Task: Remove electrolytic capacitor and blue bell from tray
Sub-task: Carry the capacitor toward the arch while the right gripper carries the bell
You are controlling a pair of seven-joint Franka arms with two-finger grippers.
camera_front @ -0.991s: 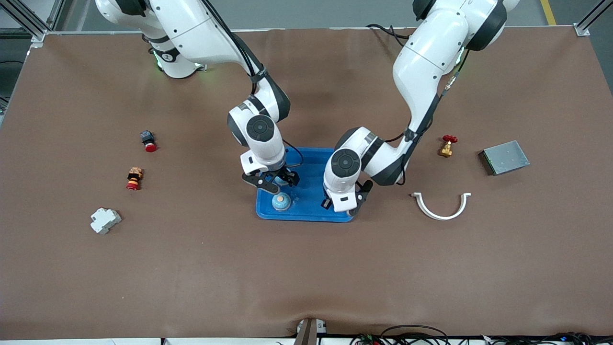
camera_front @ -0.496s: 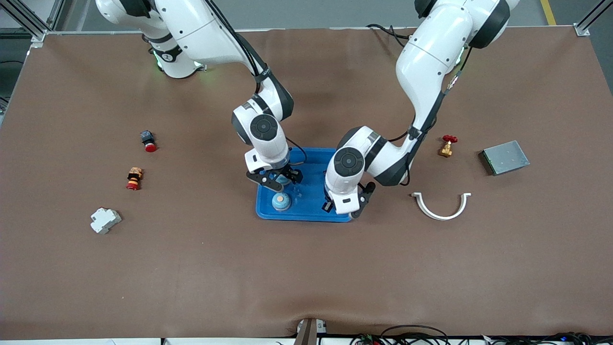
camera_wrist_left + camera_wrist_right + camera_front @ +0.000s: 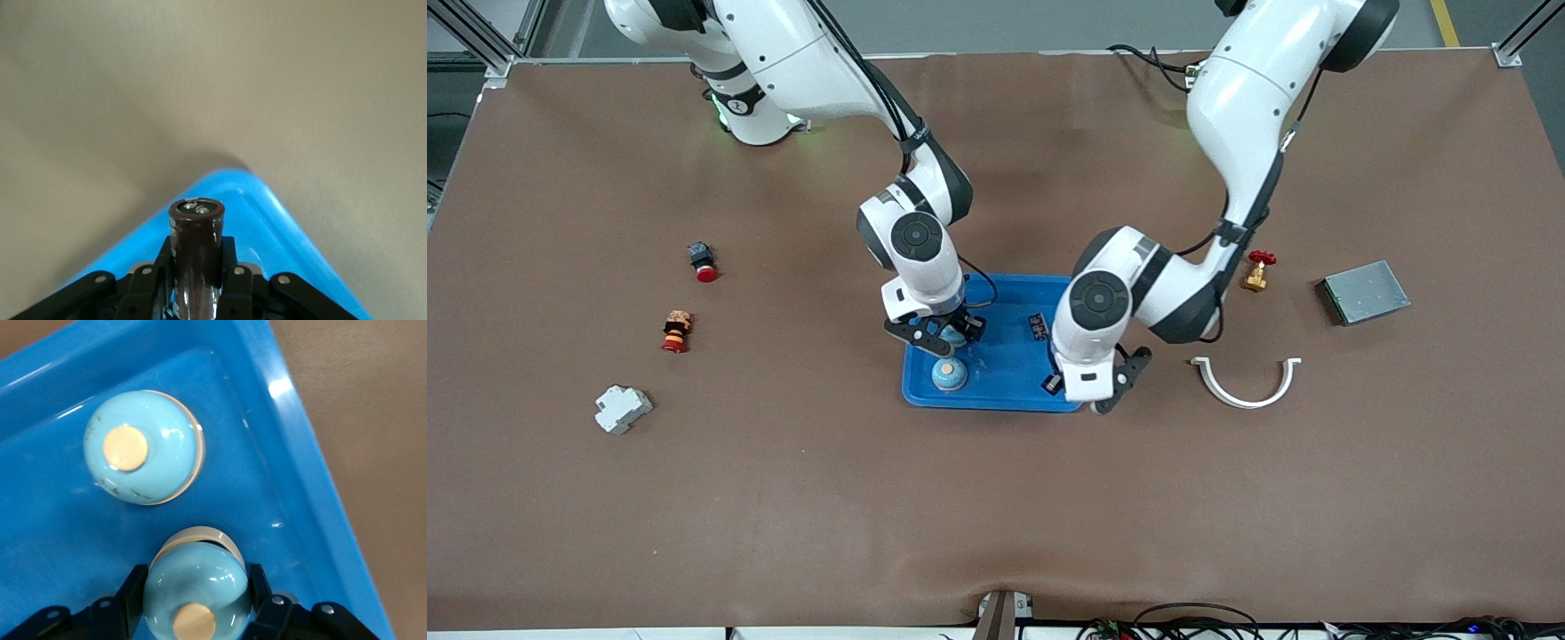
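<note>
Dark-brown and glossy, the electrolytic capacitor (image 3: 197,243) sits clamped between the left gripper's (image 3: 1090,393) fingers, which have carried it from over the tray's (image 3: 1005,357) floor out to its corner at the left arm's end — nearly clear of the rim. The right gripper's (image 3: 941,336) fingers have just clenched on one blue bell (image 3: 197,587), still low in the tray. A second bell (image 3: 949,374) rests loose just beside it. Set-down on the desk (image 3: 996,498) looks close.

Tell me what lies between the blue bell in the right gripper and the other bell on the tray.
Nothing: the right wrist view shows only bare tray floor between the gripped bell and the loose bell.
</note>
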